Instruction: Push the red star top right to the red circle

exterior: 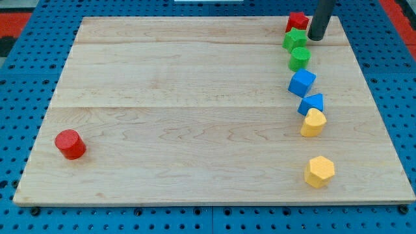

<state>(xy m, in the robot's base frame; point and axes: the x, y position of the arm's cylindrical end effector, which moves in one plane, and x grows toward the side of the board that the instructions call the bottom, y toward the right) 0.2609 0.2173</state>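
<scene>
The red star (297, 21) sits at the view's top right of the wooden board (195, 130), partly hidden behind a green star (295, 39). The red circle (70, 143), a short cylinder, stands far away at the view's lower left. My tip (316, 38) is on the board just to the right of the red star and the green star, close to both; I cannot tell whether it touches either.
Below the green star a column runs down the view's right: a green circle (299, 58), a blue cube (302, 82), a blue triangular block (312, 103), a yellow block (313, 122) and a yellow hexagon (320, 171). The board's top edge is close behind the red star.
</scene>
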